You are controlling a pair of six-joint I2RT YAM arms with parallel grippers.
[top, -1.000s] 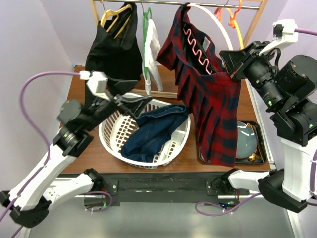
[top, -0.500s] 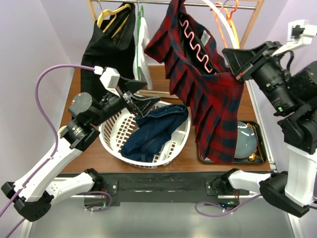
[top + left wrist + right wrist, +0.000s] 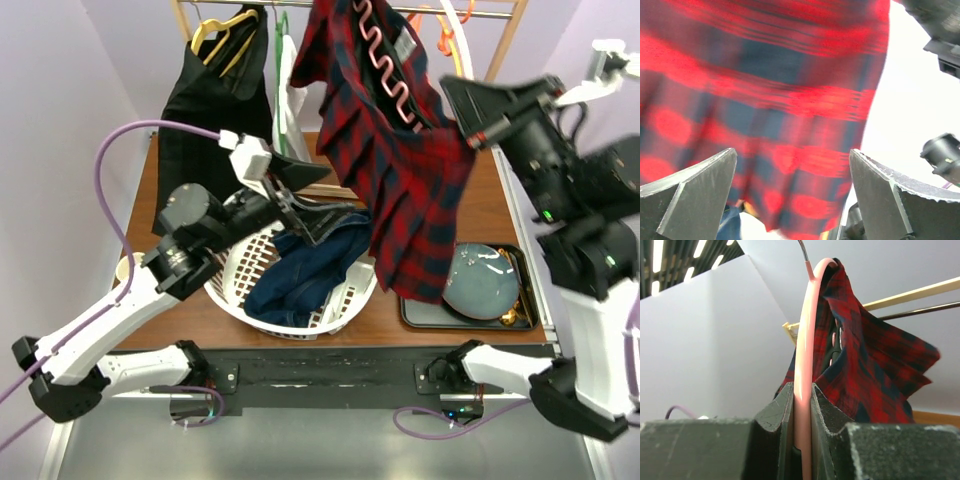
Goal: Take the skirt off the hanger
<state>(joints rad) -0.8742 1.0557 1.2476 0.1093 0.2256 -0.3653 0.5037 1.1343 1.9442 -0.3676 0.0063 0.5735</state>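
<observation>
R gripper is clenched on the pink hanger – prob. to steady it. The plaid skirt drapes from that hanger, hanging between basket and tray. L gripper is spread wide just before the cloth w/ nothing held – poised, I judge, to pinch it and pull it off.

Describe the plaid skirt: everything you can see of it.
The skirt is red and dark-blue plaid, pleated, a soft woven-looking cloth with a pink wavy line inside its waistband. It hangs tilted from a pink hanger, bunched at the top, its hem hanging free. The right end effector is shut on the hanger's arm, not the cloth. The left end effector is open just beside the fabric; contact cannot be told.
</observation>
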